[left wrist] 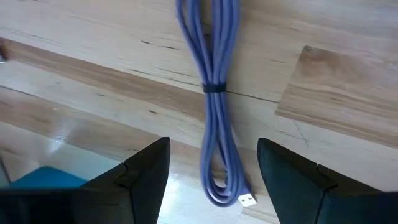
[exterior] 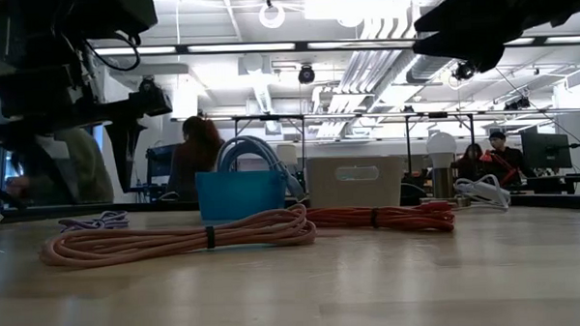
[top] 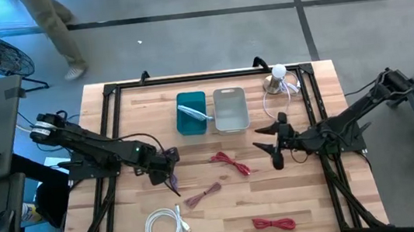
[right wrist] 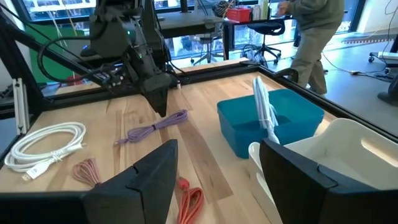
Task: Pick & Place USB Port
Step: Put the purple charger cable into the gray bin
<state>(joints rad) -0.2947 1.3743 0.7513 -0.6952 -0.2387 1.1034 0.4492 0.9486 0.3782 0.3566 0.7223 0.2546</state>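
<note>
Item: purple cable [left wrist: 219, 93], bundled flat on tabletop [top: 310, 198], lying between our left hand's [left wrist: 211, 180] spread fingers. Right hand [top: 271, 146], also spread, waits mid-tabletop.

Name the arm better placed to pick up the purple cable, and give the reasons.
Left. The left gripper hangs open right over the purple cable, whose bundle lies between its fingers in the left wrist view. The right gripper is across the table, near the red cable.

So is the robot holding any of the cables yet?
No, nothing is held. The left gripper is open above the purple cable, not touching it. The right gripper is open and empty too.
</note>
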